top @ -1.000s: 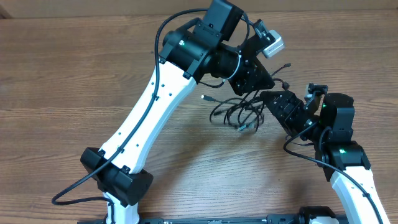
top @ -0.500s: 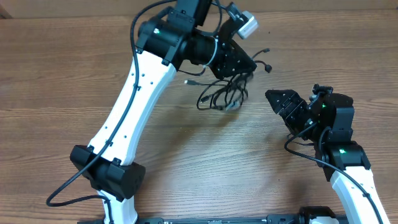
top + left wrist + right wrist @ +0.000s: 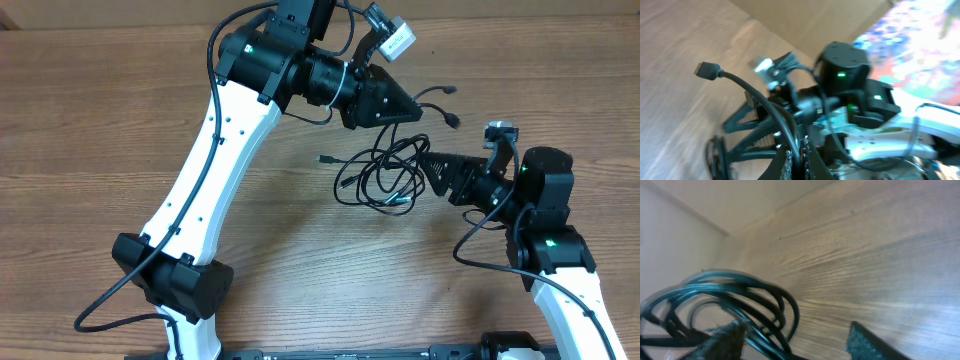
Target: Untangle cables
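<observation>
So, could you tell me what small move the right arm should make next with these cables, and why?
Probably close the right gripper on the loops of the cables beside its fingers. The left gripper is shut on two strands, while the right one is open at the tangle's edge, so a second grip would let the two pull apart.
</observation>
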### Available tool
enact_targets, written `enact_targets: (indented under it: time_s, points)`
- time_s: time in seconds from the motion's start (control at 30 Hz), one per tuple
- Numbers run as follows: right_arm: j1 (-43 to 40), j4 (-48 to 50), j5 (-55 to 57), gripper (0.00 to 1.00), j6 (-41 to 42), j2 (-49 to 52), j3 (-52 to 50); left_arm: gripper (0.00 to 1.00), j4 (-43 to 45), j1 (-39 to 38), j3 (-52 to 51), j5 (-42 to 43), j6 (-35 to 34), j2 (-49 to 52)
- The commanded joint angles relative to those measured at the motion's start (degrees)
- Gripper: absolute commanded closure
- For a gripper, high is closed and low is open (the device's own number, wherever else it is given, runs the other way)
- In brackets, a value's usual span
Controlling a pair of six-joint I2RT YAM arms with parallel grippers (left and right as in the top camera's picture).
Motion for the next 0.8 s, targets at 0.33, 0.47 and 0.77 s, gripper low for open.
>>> enact_targets:
  time_s: [0.33,0.47,0.77]
  points:
    - [-0.1,4.5,-12.9,0.36,-13.6,-0.2,0.3,0.96,-0.5,-1.4,1.5,11.1,-1.0,-0.7]
    - [-0.1,5.9,-12.9,0.23,-13.6,-0.2,0.3,0.96,-0.5,-2.6,1.5,12.8,-1.0,-0.7]
    - [-0.1,7.4,-11.6,0.58,-13.6,-0.2,0.3,0.96,-0.8,-4.7,1.5,13.6,-1.0,-0.7]
